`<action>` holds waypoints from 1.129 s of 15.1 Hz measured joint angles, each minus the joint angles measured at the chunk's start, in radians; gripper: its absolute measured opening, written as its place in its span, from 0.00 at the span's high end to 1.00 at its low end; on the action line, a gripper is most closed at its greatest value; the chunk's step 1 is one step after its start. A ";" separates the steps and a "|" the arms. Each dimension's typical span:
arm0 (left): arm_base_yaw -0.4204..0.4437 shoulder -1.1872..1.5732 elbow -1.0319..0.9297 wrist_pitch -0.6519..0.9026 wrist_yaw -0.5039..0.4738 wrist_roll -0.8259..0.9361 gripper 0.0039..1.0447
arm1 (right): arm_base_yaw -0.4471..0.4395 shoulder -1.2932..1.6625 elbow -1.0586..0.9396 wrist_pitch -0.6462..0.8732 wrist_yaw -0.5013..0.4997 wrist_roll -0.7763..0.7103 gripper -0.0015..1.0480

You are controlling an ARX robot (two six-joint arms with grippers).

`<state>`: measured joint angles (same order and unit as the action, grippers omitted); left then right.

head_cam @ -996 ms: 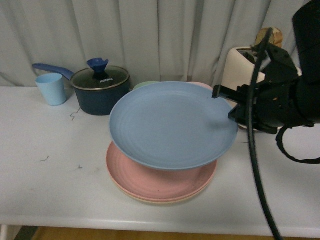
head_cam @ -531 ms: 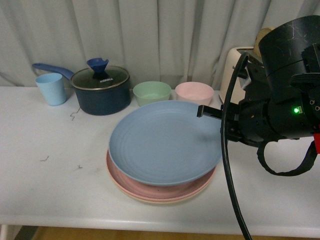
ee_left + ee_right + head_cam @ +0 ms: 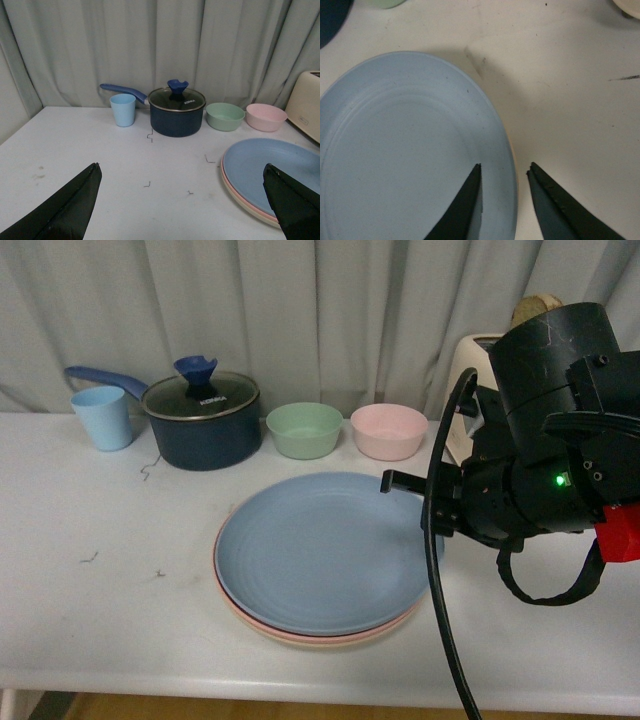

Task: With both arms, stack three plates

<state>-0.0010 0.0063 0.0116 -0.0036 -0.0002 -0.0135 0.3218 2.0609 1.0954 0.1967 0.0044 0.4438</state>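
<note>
My right gripper straddles the blue plate's rim with its fingers parted, gripping nothing, because the plate lies flat atop the pink plate and beige plate, while my left gripper hangs wide open, empty.

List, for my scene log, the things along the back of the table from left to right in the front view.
Light blue cup → lidded dark blue saucepan → green bowl → pink bowl → cream toaster.
</note>
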 joint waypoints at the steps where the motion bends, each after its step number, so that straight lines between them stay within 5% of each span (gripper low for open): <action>1: 0.000 0.000 0.000 0.000 0.000 0.000 0.06 | 0.002 -0.019 -0.020 0.019 -0.001 0.002 0.64; 3: 0.000 0.000 0.000 0.000 0.000 0.000 0.06 | 0.013 -0.137 -0.112 0.053 -0.011 0.004 0.41; 8: 0.000 0.000 0.000 0.000 0.000 0.000 0.06 | 0.024 -0.314 -0.163 0.096 -0.009 -0.030 0.05; 12: 0.000 0.000 0.000 0.000 0.000 0.000 0.06 | 0.026 -0.274 -0.183 0.122 0.008 -0.046 0.07; 13: 0.000 0.000 0.000 0.000 0.000 0.000 0.06 | 0.030 -0.254 -0.256 0.412 0.129 -0.121 0.15; 14: 0.000 0.000 0.000 0.000 -0.001 0.000 0.06 | -0.040 -0.335 -0.569 0.890 0.272 -0.363 0.44; 17: 0.000 0.000 0.000 0.000 0.000 0.000 0.06 | -0.115 -0.552 -0.744 0.985 0.208 -0.420 0.79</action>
<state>-0.0010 0.0063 0.0116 -0.0032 -0.0002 -0.0132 0.2066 1.5085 0.3511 1.1820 0.2127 0.0235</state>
